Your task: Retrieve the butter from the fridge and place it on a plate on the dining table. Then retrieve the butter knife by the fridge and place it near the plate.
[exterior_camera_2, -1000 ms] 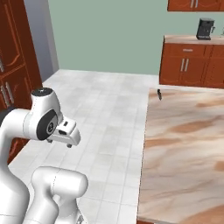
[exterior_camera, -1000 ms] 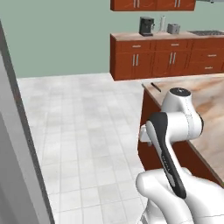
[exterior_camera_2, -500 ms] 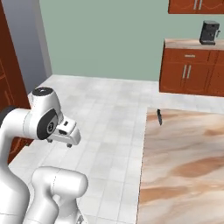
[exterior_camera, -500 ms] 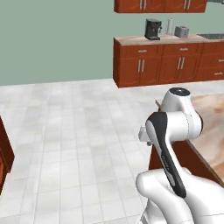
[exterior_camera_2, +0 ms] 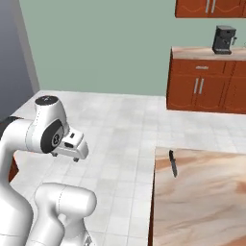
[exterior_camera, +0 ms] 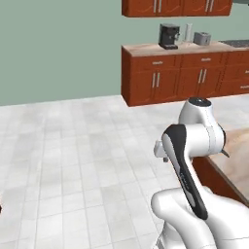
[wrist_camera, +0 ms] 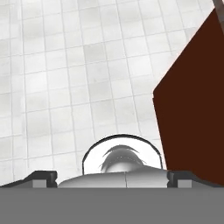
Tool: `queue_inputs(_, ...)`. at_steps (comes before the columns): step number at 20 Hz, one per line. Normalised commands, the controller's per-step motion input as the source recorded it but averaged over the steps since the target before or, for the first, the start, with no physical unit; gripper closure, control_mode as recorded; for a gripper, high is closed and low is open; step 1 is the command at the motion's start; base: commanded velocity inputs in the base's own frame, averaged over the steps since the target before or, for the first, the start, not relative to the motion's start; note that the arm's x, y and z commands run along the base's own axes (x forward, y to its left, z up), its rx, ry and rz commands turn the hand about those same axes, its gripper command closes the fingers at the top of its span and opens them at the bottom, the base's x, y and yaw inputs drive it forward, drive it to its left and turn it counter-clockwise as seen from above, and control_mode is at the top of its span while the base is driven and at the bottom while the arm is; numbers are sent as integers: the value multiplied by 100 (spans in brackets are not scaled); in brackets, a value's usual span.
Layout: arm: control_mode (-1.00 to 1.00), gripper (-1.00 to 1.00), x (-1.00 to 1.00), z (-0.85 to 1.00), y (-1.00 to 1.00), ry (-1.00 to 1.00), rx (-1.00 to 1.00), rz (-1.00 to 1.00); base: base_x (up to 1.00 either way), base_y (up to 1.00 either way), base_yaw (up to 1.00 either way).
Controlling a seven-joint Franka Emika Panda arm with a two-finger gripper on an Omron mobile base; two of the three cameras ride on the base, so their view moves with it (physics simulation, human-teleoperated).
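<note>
In the left base view we see the arm folded over its base, its wrist at mid-right, beside the corner of a kitchen counter (exterior_camera: 238, 160). Beyond the tiled floor (exterior_camera: 73, 151) stands the back counter (exterior_camera: 185, 73) with a coffee machine (exterior_camera: 168, 36) on it. Compared with half a second ago the back counter looks nearer, so the base has driven forward; the cabinets now sit more to the centre.

In the right base view the butter knife (exterior_camera_2: 173, 163) lies on the marbled top of a kitchen counter (exterior_camera_2: 202, 202), near its far left corner, well apart from the arm. The hand hangs low at the left over the floor, touching nothing. The knife appears lower and more central than before, again through the base's driving forward.

In the hand view the gripper (wrist_camera: 112, 177) has its dark finger tips (wrist_camera: 41, 177) spread wide apart with nothing between them, above floor tiles; the counter's reddish-brown base (wrist_camera: 192, 109) fills the right side.
</note>
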Motion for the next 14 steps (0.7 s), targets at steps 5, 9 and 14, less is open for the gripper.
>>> queue_inputs(5,100,-100,0,0,0,0,0,0,100,53,-29)
queue_inputs(9,100,-100,0,0,0,0,0,0,100,68,-41)
queue_inputs(14,100,-100,0,0,0,0,0,0,56,55,-73)
